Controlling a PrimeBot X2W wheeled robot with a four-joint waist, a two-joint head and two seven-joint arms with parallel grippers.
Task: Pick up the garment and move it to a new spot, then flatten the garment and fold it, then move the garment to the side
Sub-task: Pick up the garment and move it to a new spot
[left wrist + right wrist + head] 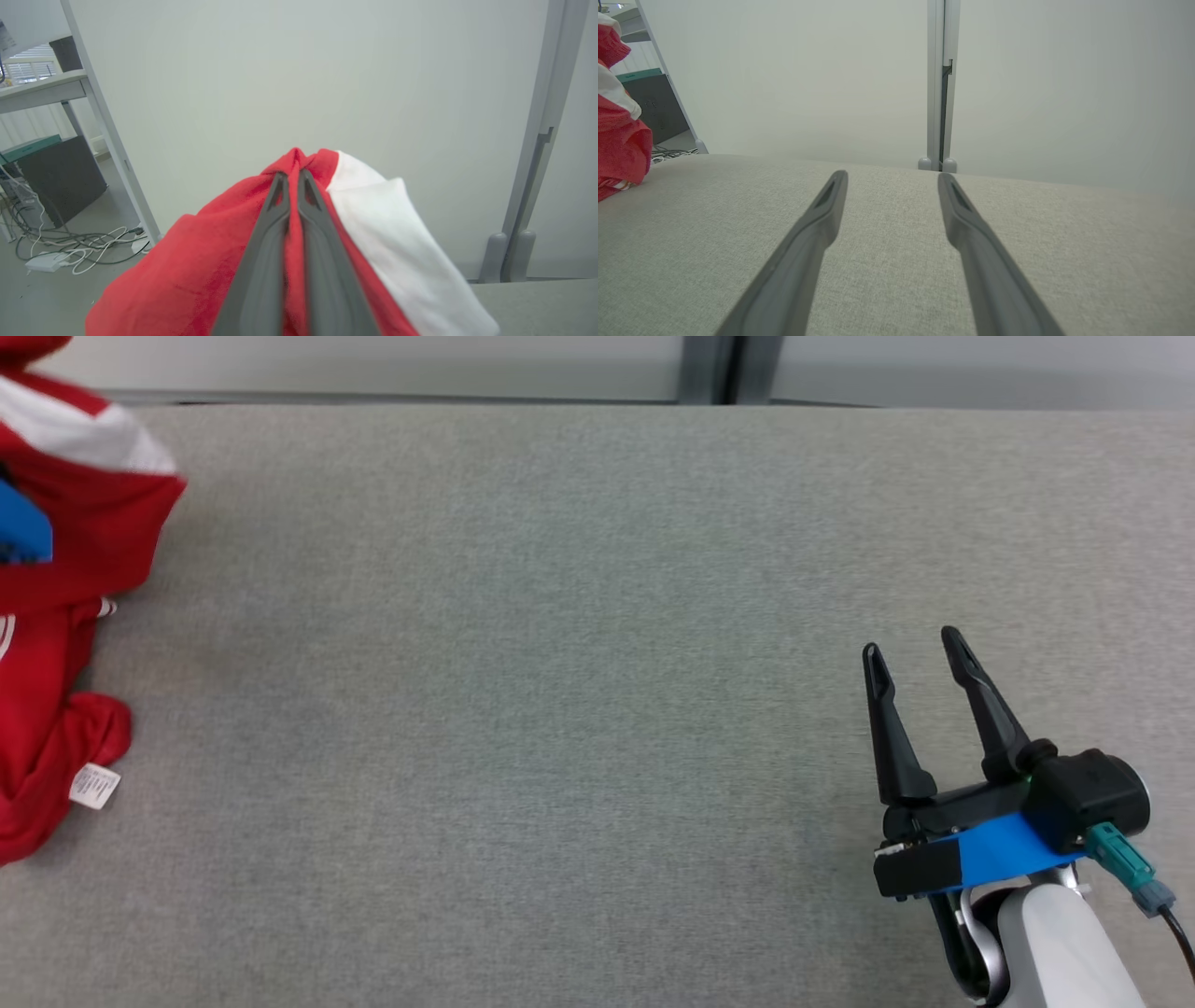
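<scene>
A red garment (65,644) with a white band and a white label hangs at the far left of the head view, its lower part bunched on the grey table (560,663). In the left wrist view my left gripper (293,175) is shut on a fold of the garment (196,266), red and white cloth draped over both fingers. A bit of blue from that arm's wrist (21,532) peeks out of the cloth. My right gripper (913,649) rests low at the table's right, open and holding nothing, far from the garment (619,135).
The grey fabric-covered table spreads wide between the garment and my right gripper. Pale wall panels with a grey post (943,84) stand behind the far edge. Off the table's left are a shelf, a dark box and cables on the floor (70,247).
</scene>
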